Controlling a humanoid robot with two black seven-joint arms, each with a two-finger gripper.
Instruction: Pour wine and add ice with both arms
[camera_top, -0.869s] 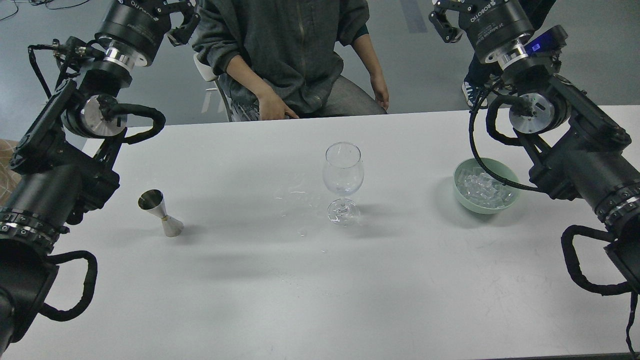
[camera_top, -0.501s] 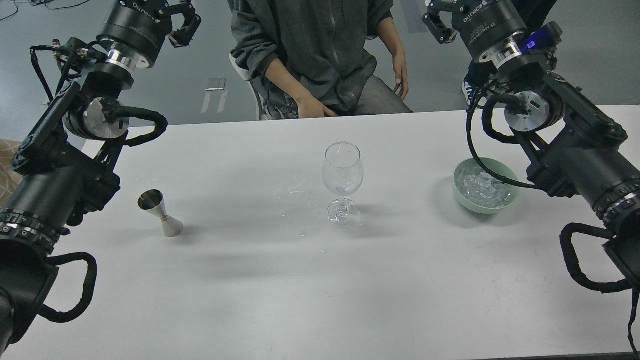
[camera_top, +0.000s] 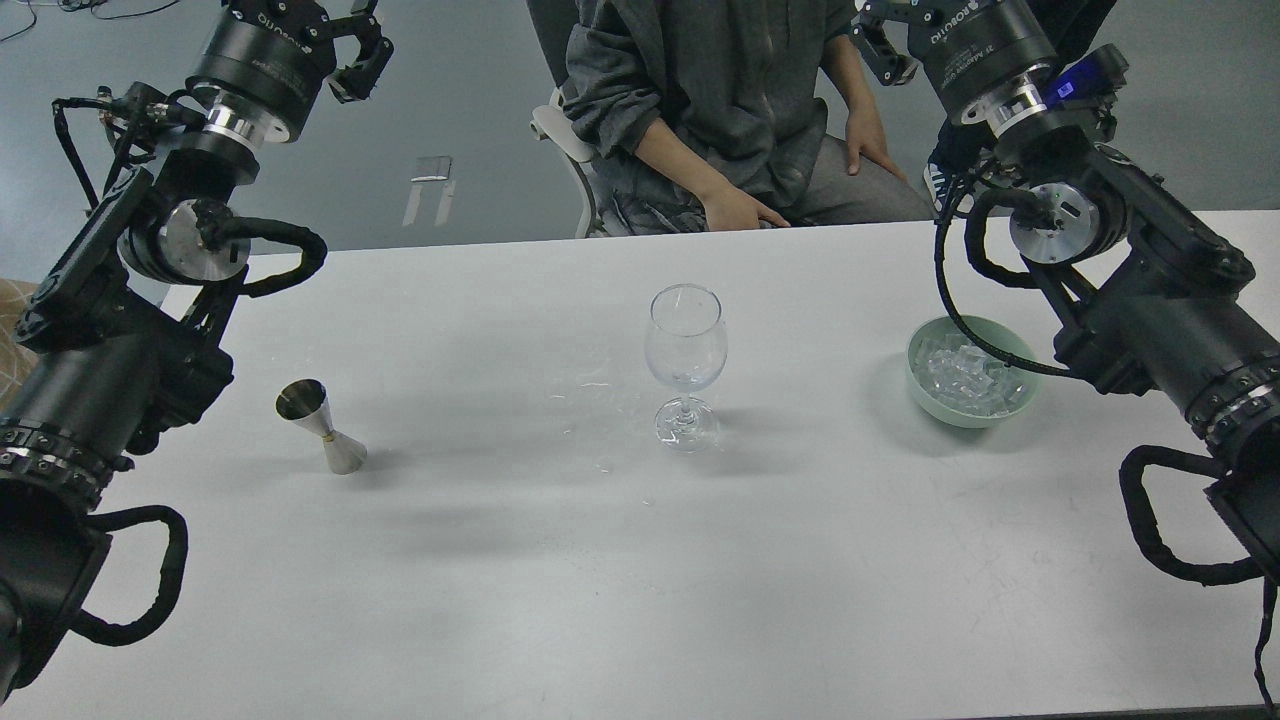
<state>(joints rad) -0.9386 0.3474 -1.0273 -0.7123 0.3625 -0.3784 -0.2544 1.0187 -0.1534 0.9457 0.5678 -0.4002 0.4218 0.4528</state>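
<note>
A silver jigger (camera_top: 322, 425) stands on the white table (camera_top: 560, 580) at the left; I cannot see the wine in it. An upright clear wine glass (camera_top: 686, 350) stands in the middle. Ice (camera_top: 968, 370) is heaped in a pale green bowl (camera_top: 925, 398) at the right. My left gripper (camera_top: 325, 18) is raised at the top left, far above and behind the jigger, with one finger (camera_top: 358, 60) splayed wide; it looks open and empty. My right gripper (camera_top: 905, 15) is raised at the top right, behind the bowl, also spread and empty. The frame's top edge cuts off both grippers' tips.
A seated person (camera_top: 720, 100) in a grey jacket is behind the table's far edge, hands on thighs. Small wet specks (camera_top: 600, 390) lie on the table left of the glass. My right arm's cable (camera_top: 960, 310) hangs over the bowl's rim.
</note>
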